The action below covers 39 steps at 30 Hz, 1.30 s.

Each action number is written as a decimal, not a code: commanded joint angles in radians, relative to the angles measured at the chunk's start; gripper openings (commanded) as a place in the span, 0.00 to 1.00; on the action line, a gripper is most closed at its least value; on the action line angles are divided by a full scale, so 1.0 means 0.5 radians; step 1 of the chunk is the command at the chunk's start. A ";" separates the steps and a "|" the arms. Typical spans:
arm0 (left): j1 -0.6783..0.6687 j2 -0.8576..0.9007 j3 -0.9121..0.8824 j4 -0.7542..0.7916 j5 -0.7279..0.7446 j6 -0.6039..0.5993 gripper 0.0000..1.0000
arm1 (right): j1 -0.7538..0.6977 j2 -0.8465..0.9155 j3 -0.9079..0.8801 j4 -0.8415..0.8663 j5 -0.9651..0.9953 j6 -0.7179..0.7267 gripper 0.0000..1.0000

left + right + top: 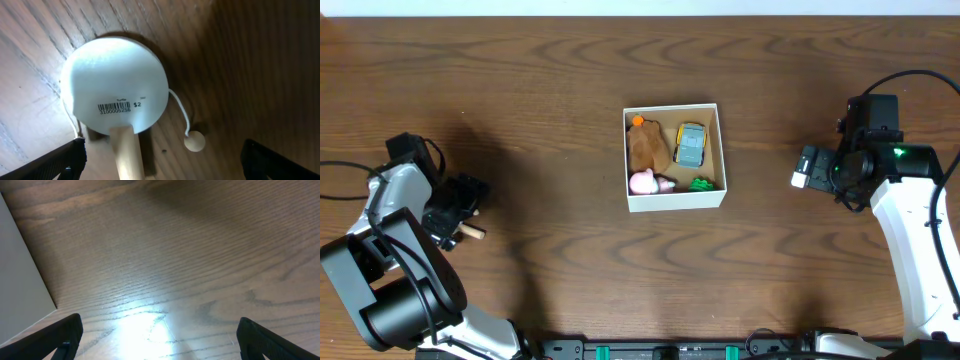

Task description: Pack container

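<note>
The container (675,197) is a small white box with a tan inside at the table's middle. It holds a brown plush toy (646,146), a yellow-and-blue toy car (691,144), a pink toy (644,183) and a small green toy (701,184). My left gripper (162,162) is open at the far left, above a white round drum toy (115,85) with a wooden handle (129,152) and a bead (194,141) on a string. The handle lies between the open fingers. In the overhead view only the handle tip (472,232) shows. My right gripper (157,340) is open and empty over bare wood.
The white wall of the container (22,275) shows at the left edge of the right wrist view. The right arm (865,150) stands at the right of the table, well apart from the box. Cables run along the far left and right edges.
</note>
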 commanded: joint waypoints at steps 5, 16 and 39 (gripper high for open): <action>0.008 0.024 -0.137 0.073 -0.002 0.027 0.98 | -0.010 0.002 -0.003 -0.020 0.005 -0.026 0.99; 0.008 0.024 -0.137 0.079 -0.003 0.027 0.81 | -0.010 0.002 -0.003 -0.038 0.005 -0.049 0.99; 0.008 0.024 -0.137 0.064 -0.003 0.027 0.40 | -0.010 0.002 -0.003 -0.056 0.005 -0.048 0.99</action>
